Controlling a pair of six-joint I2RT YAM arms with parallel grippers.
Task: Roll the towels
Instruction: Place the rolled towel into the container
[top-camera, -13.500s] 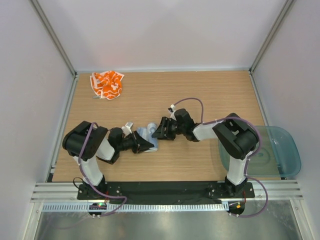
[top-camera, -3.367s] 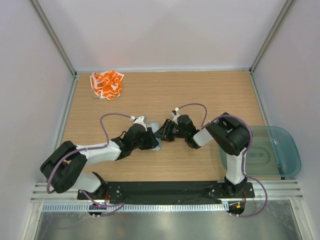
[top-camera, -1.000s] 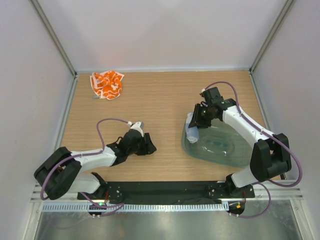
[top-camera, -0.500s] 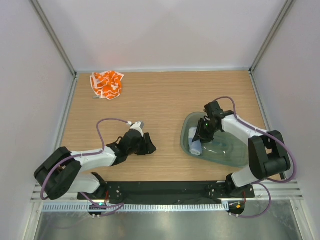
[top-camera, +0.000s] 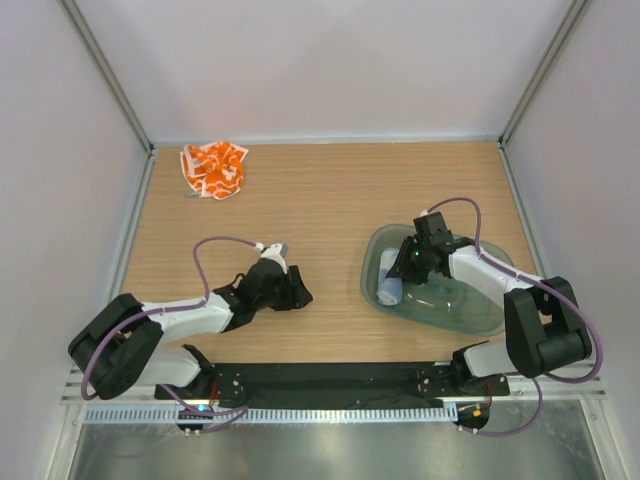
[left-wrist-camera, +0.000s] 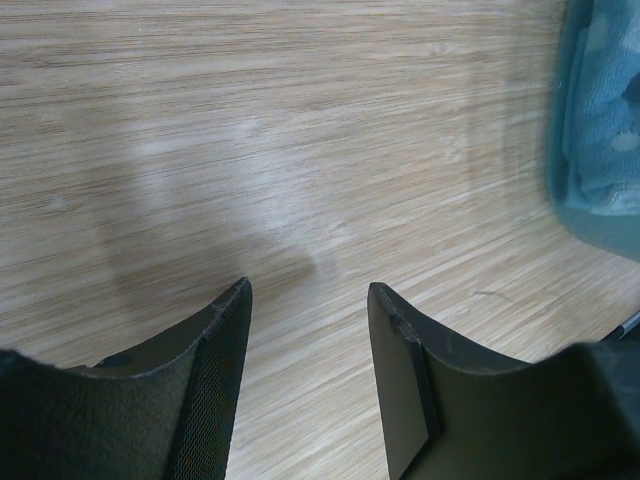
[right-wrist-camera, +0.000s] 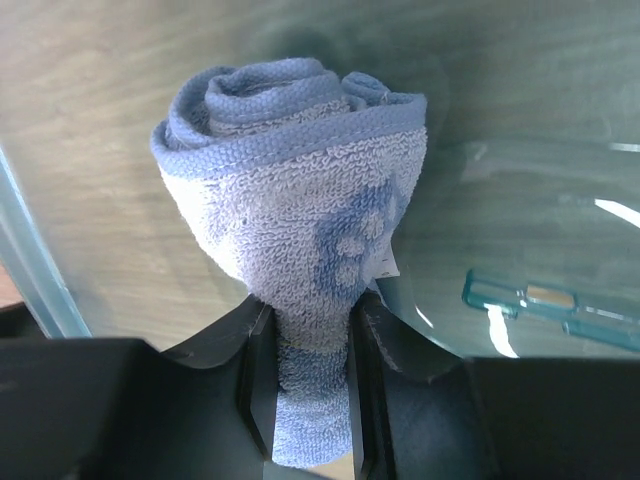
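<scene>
Grey-blue towel is rolled, clenched by the right tool in the tray; orange towel lies crumpled, left tool parted, empty.

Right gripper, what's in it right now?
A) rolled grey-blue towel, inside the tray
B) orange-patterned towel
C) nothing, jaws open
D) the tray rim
A: the right wrist view shows the right gripper clamped on the rolled grey-blue towel, with the teal tray floor behind it.
</scene>
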